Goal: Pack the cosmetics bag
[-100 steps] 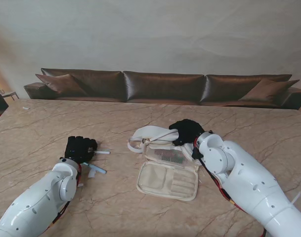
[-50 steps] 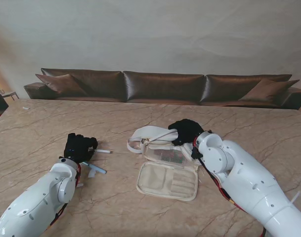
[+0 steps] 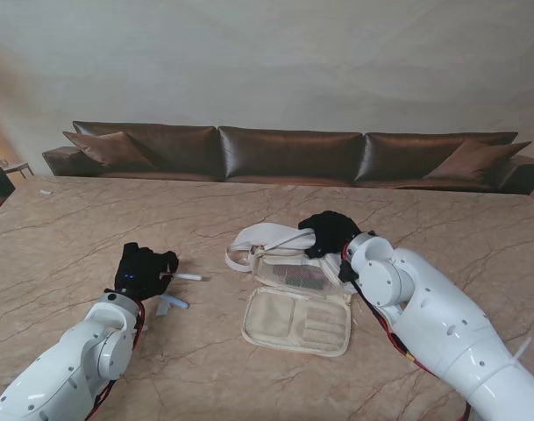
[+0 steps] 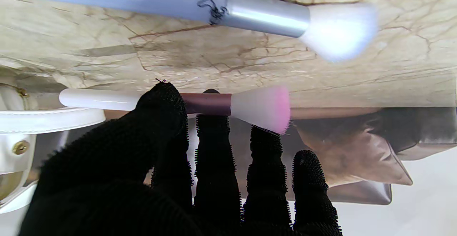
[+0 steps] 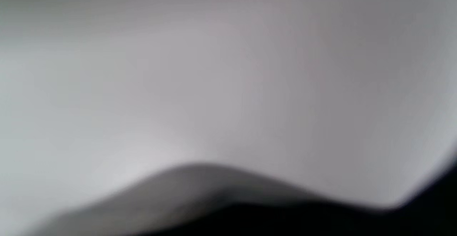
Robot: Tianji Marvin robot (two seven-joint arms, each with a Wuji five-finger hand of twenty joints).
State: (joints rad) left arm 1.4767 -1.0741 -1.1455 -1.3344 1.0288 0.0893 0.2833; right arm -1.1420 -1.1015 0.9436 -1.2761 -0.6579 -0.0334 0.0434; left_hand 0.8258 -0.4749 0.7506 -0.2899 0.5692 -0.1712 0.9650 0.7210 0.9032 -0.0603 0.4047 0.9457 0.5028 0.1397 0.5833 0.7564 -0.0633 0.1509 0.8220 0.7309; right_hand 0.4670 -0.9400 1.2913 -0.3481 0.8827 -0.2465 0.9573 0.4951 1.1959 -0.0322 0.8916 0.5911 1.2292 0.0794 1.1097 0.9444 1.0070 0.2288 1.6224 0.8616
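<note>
Left wrist view showed the black knitted left hand [image 4: 200,164] pinching a slim white-handled, pink-bristled makeup brush [image 4: 178,102] above veined marble table [image 4: 214,54].

Soft even daylight; right wrist view wholly blurred grey.

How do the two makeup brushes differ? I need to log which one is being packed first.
The pink-tipped brush has a white handle and dark pink ferrule; the blue brush has a pale blue handle and silver ferrule. The pink-tipped brush is pinched in the left hand; the blue brush lies on the table. Both have soft fanned bristles.
</note>
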